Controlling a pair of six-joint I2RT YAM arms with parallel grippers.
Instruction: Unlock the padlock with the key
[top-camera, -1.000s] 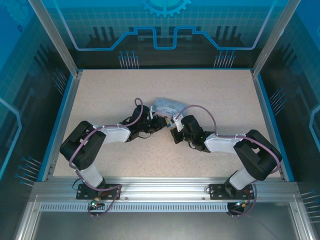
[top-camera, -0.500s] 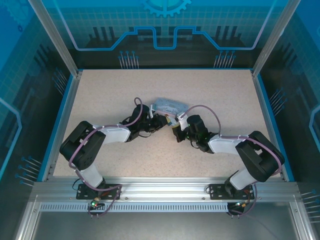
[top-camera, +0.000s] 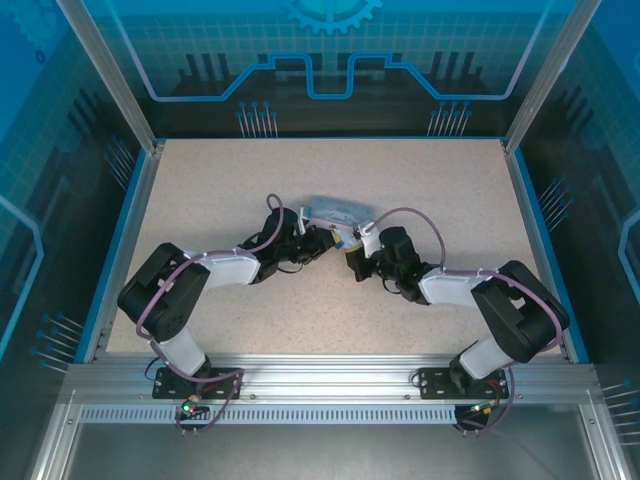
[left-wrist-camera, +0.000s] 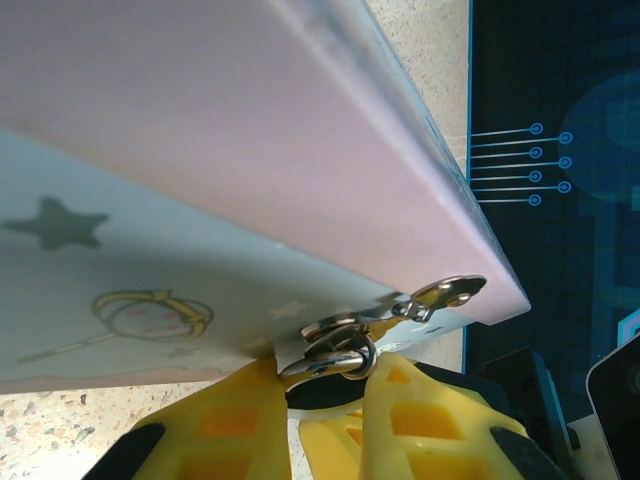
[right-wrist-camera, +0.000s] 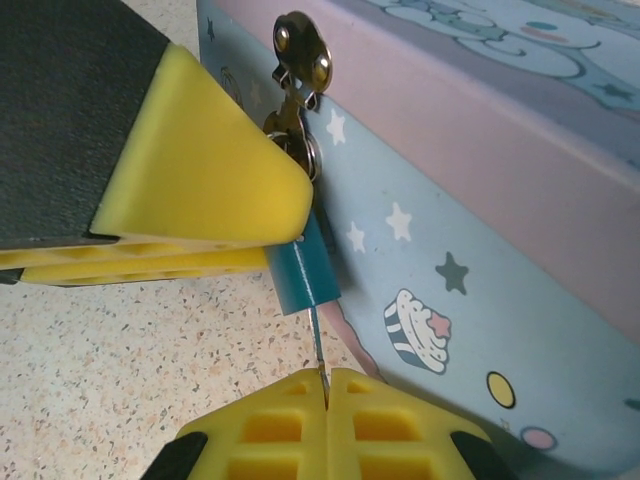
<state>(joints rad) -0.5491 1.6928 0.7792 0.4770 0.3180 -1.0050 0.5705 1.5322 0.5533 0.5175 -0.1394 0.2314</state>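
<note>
The padlock has a small teal body and a silver shackle, and it hangs from the hasp of the pale blue cartoon tin. My left gripper is shut on the padlock from both sides, and its finger covers the lock's upper part in the right wrist view. The key is a thin metal blade standing straight below the padlock, its tip at the lock's underside. My right gripper is shut on the key's lower end. The two grippers meet in front of the tin, left and right.
The tin's starred side wall stands right beside both grippers. Speckled tabletop spreads around it inside a blue-edged frame. The arms' cables loop above the wrists.
My right wrist has risen slightly and turned a little. The left arm has barely moved, and both grips stay the same.
</note>
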